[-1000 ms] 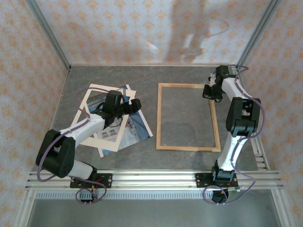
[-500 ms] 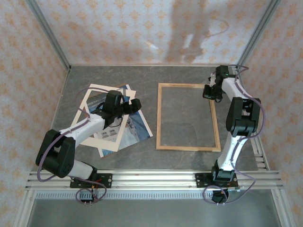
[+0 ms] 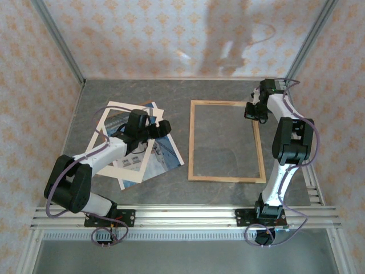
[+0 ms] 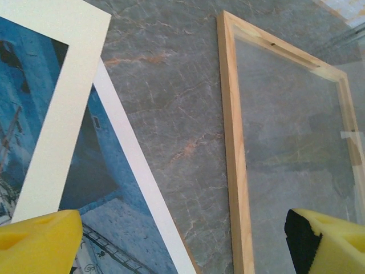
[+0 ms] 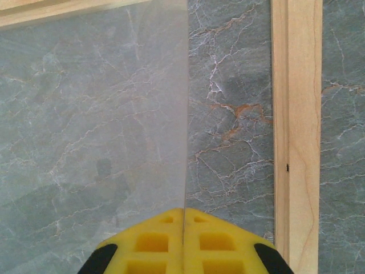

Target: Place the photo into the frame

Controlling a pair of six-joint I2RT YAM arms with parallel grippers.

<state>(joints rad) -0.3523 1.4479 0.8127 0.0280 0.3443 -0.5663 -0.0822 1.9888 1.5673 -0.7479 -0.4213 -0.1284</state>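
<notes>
Item: photo, print of a building against blue sky.
Location: lay flat on the tabletop, left of the frame and apart from it; a cream mat board lay on top of it, leaving its lower right corner exposed.
Frame: lay flat, opening unfilled, with a clear sheet held up over it.
Left pincer: stood wide open, nothing held, above the photo's right edge.
Right pincer: fully closed at the frame's upper right corner; tips met at the clear sheet's edge, holding it up.
Step in hand: judged as the approach to pick up the photo; insertion not begun.
Next move calls for: lowering onto the exposed edge, drawing the thin print out from under the mat without creasing it, then carrying it across to the frame.
</notes>
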